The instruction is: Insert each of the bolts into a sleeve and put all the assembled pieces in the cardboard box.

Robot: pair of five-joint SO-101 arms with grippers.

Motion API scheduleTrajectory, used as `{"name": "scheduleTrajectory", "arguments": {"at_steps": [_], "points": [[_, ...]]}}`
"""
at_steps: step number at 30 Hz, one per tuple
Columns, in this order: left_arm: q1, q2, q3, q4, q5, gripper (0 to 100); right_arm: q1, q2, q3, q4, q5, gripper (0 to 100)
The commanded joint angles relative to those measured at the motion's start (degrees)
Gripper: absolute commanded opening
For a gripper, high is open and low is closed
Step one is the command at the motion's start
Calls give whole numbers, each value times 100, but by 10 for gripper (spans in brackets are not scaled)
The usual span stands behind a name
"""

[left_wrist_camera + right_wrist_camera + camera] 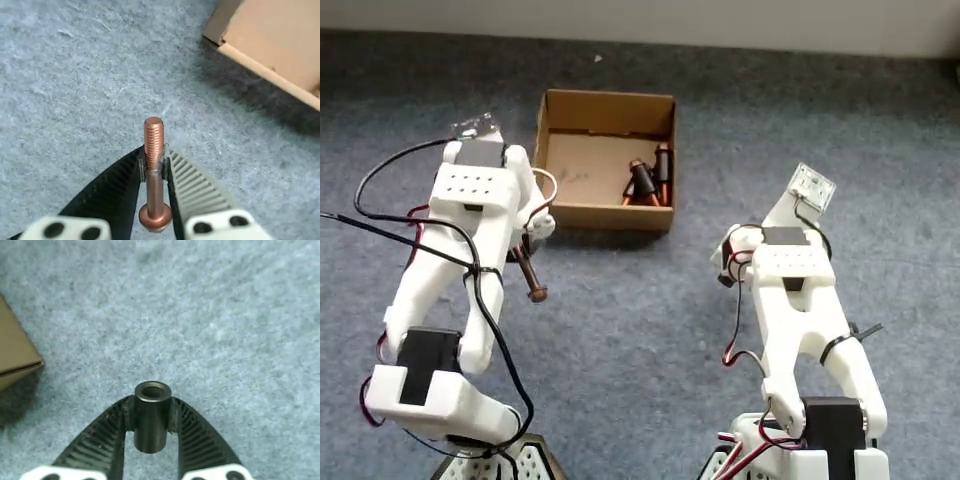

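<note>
Holding bolt [154, 172], left tool [155, 153]; right tool [151, 402] holds sleeve [150, 427]; box [605, 216] holds assemblies [646, 182].

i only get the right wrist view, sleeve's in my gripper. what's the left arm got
Observer: The left gripper is shut on a copper bolt, gripped by the shank, with the threaded end sticking out past the fingertips.
Operator: anything in the box yet
Observer: Yes. The cardboard box holds assembled pieces, lying on the side nearer your arm.
</note>
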Motion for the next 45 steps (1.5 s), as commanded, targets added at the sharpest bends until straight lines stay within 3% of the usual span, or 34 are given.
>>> {"name": "scheduleTrajectory", "arguments": {"at_steps": [1, 8, 15, 21, 23, 27, 30, 33, 38, 45], "points": [[4, -312, 57, -26, -220, 7, 40, -40, -92, -66, 9, 5], [22, -321, 31, -26, -519, 8, 40, -40, -92, -66, 9, 5], [4, -312, 22, -62, -1310, 8, 40, -40, -92, -66, 9, 5], [-13, -251, -75, -53, -1257, 189, 40, -40, -92, -66, 9, 5], [-13, -259, -92, -62, -941, 240, 40, -40, -92, -66, 9, 5], [-13, -312, -145, -79, -457, 243, 40, -40, -84, -66, 9, 5], [-154, -312, -462, -26, -730, 221, 40, -40, -84, -66, 9, 5], [-453, -312, -787, -35, -2048, 184, 40, -40, -84, -66, 9, 5], [-831, -312, -1015, -35, -5873, 122, 40, -40, -92, -66, 9, 5], [-848, -259, -734, -70, -9890, 70, 40, -40, -92, -66, 9, 5]]}}
